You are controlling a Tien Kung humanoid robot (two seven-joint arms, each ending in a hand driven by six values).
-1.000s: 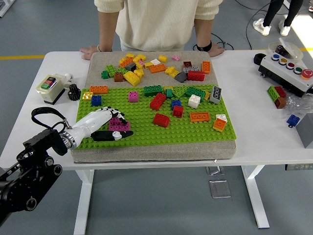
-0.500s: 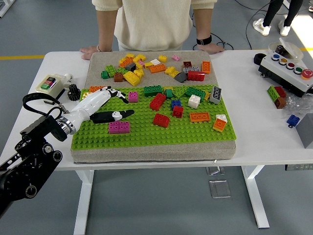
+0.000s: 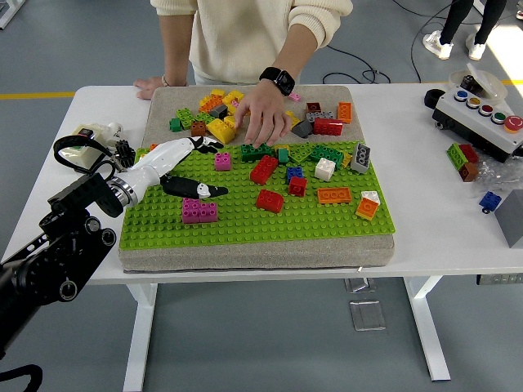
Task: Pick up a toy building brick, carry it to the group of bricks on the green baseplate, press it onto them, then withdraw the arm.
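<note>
The robot's left hand (image 3: 174, 160) hovers over the green baseplate's (image 3: 245, 224) left part, white fingers spread and holding nothing. A magenta brick (image 3: 199, 211) sits on the baseplate just below it. Across the table, a person's hand (image 3: 261, 114) reaches down to the loose bricks (image 3: 214, 113).

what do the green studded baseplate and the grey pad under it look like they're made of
The green studded baseplate looks like rigid moulded plastic: even rows of studs and a slight sheen. The grey pad beneath looks like soft foam or felt: matte, speckled, with rounded edges.
</note>
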